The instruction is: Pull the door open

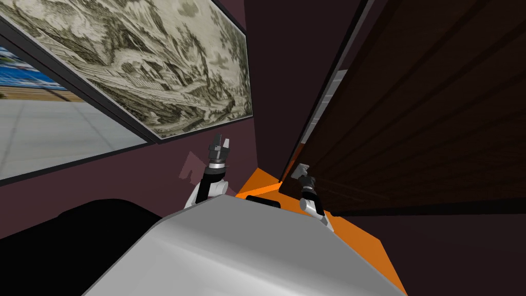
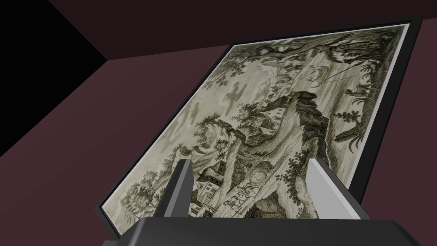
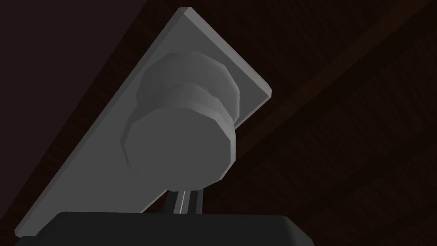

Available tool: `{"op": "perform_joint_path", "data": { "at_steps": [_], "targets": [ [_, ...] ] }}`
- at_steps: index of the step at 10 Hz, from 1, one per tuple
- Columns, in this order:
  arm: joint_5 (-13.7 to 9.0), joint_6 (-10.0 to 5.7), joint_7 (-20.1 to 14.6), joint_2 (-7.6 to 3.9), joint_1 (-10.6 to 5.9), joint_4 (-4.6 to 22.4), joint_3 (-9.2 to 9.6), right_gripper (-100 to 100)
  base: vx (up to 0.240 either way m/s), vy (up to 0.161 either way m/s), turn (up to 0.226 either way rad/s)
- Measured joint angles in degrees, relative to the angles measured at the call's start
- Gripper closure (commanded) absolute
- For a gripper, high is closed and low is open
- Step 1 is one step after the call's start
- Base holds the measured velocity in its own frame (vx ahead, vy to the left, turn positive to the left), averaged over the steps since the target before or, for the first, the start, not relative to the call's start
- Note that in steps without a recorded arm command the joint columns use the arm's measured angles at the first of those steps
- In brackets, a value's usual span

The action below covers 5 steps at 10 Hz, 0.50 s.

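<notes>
While the left end effector (image 1: 221,144) is hanging raised well to the left of the door, with its fingers (image 2: 181,183) standing wide apart and holding nothing, the right end effector (image 1: 301,171) is reaching up to the dark brown door (image 1: 426,118) at its near edge. Its two fingers (image 3: 184,203) are lying pressed together, their tips hiding behind the round grey knob (image 3: 179,145), which is sitting on a grey plate (image 3: 213,51) on the door. I cannot tell whether they are touching the knob.

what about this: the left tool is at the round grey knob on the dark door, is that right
Not quite: it is the right tool at the round grey knob on the dark door, as the right wrist view shows.
</notes>
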Motion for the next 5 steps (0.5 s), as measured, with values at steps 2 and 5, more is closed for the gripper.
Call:
{"op": "perform_joint_path", "data": {
  "at_steps": [2,5],
  "targets": [
    [-2.07,-0.25,-2.5,-0.14,1.22,-0.92,-0.16,-100,-0.09,0.008,0.038],
    [-5.02,-0.74,-6.35,-0.55,2.55,-2.0,-0.02,-100,-0.092,-0.009,0.075]
  ]
}}
